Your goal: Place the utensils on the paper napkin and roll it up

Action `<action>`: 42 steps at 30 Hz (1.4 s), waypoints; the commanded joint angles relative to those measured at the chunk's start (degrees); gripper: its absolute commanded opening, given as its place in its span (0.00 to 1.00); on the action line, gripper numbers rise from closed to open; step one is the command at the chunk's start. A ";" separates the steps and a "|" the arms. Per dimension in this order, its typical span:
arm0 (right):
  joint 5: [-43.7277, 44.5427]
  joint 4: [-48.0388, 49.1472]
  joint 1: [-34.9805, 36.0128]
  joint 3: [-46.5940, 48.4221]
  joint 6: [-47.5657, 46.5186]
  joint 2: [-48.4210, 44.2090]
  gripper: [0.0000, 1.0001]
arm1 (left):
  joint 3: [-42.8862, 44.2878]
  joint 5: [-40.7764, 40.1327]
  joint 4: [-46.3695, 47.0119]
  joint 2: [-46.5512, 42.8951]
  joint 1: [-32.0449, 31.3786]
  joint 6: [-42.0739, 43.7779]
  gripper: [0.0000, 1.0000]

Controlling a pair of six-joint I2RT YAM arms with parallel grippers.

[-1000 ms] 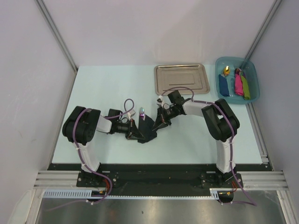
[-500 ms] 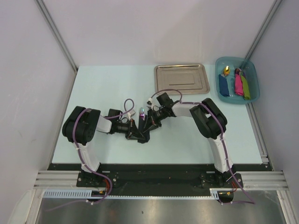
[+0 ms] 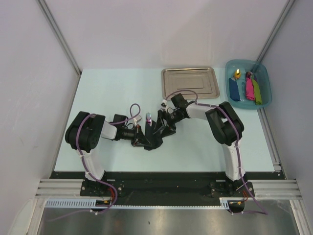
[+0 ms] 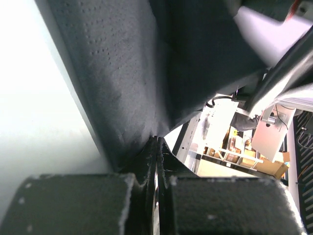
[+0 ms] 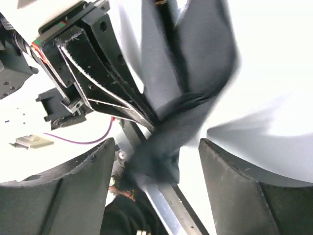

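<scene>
1. The left gripper (image 4: 157, 147) pinches the napkin (image 4: 122, 73) tight. The right gripper (image 5: 156, 147) is wide open around its loose end.
2. I think rolling is the step now. The right gripper should close softly and turn slowly, so the paper does not rip.
3. The napkin is black, thin and crumpled, bunched mid-table (image 3: 107, 88) between both arms. One utensil (image 3: 148, 117) seems to poke out.

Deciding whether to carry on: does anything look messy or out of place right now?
Yes. The napkin is bunched and creased rather than neatly rolled, pinched in the shut left gripper, with the right gripper open around its crumpled end.
</scene>
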 commanded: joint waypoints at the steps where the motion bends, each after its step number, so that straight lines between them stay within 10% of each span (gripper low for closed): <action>1: 5.96 -8.40 -1.95 0.47 -6.28 -3.05 0.75 | -0.79 -8.75 -2.29 0.45 0.71 4.53 0.00; 7: 6.41 -10.61 -1.77 2.57 -8.04 -0.68 0.75 | -0.62 -8.75 -2.55 0.45 0.71 4.70 0.00; 28: -4.14 -3.07 1.04 6.27 1.52 3.36 0.02 | -0.53 -8.66 -2.64 0.27 0.71 4.88 0.00; 42: -1.07 -0.14 3.15 9.43 2.77 9.08 0.02 | -0.35 -7.96 -3.08 -2.09 0.53 5.14 0.00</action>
